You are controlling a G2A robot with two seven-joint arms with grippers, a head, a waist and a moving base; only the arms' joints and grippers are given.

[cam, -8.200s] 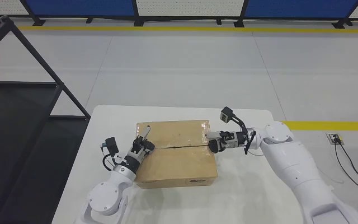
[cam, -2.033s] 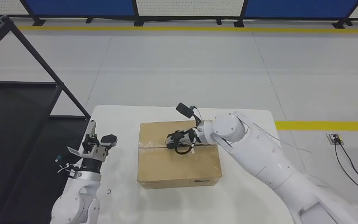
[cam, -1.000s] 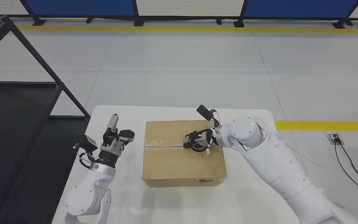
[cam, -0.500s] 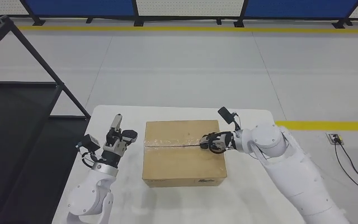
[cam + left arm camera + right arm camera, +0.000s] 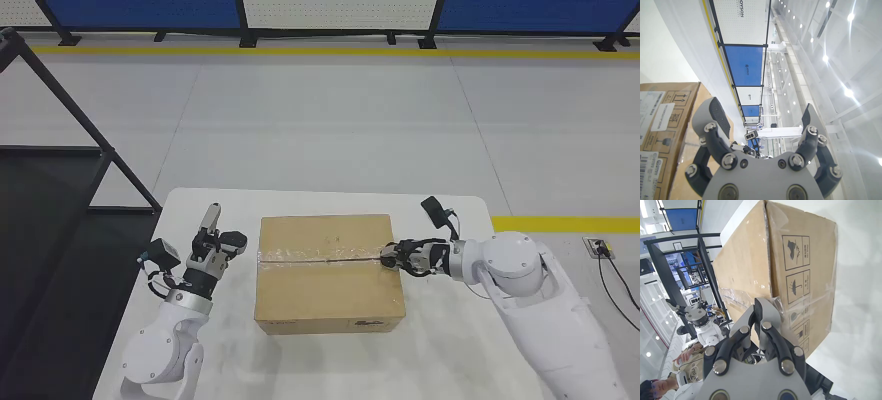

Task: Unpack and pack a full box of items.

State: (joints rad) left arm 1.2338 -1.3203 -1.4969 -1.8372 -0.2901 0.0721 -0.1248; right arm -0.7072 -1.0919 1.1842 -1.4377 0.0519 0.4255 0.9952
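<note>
A closed brown cardboard box (image 5: 330, 275) stands in the middle of the white table (image 5: 440, 330). Clear tape runs along its top seam (image 5: 320, 257). My right gripper (image 5: 388, 256) is at the right end of that seam, at the box's top edge, its fingers shut. In the right wrist view the shut fingertips (image 5: 758, 303) touch crumpled clear tape at the box (image 5: 753, 262) corner. My left gripper (image 5: 218, 232) is beside the left side of the box, apart from it, open and pointing upward. The left wrist view shows its open gripper (image 5: 762, 106) holding nothing, with the labelled box side (image 5: 664, 117) next to it.
A black metal frame (image 5: 60, 110) stands off the table's left side. There is bare table in front of the box and to its right under the right arm. The floor lies beyond the far table edge.
My right gripper has slid along the top seam from the box's middle to its right edge. The box has shifted slightly right. My left gripper has moved closer to the box.
</note>
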